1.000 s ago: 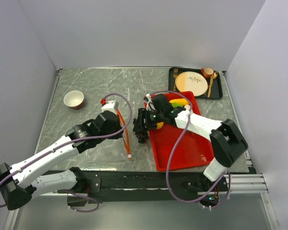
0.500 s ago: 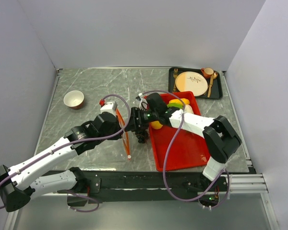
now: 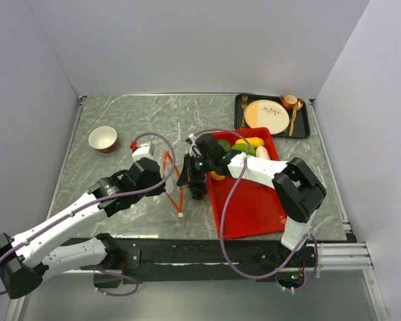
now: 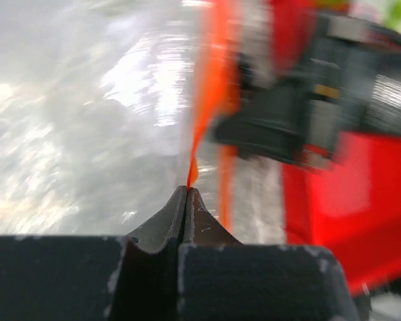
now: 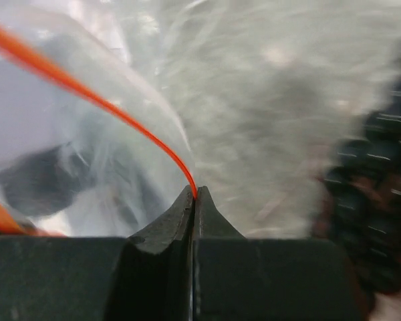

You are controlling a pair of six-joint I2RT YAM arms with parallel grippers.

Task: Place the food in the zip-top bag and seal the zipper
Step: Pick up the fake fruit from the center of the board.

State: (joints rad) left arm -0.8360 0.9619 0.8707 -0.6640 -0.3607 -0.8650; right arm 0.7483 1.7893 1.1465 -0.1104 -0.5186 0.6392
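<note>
Two grippers pinch the zip-top bag point(image 3: 171, 192) from opposite sides near the middle of the table, seen from above. The bag's zipper point(image 3: 177, 198), a thin orange-red strip, has its long axis running roughly from 12 to 6 o'clock, leaning slightly toward 5. Its white slider point(image 3: 180, 216) sits at the 6 o'clock end, nearest the arm bases. Toward 12 o'clock the strip's two sides are parted into a narrow loop.

The left arm reaches in from 7 o'clock. The left gripper point(image 4: 188, 194) has its fingertips pressed together on the strip's 9 o'clock side. The right arm starts at 4 o'clock, folds at the elbow over the red tray point(image 3: 250, 207) and stretches toward 9 o'clock. The right gripper point(image 5: 195, 195) is clamped on the strip's 3 o'clock side.

Yellow, green and white food point(image 3: 244, 145) lies at the tray's 12 o'clock end. Dark grapes point(image 3: 198, 192) lie on the table just beside the tray's 9 o'clock edge.
</note>
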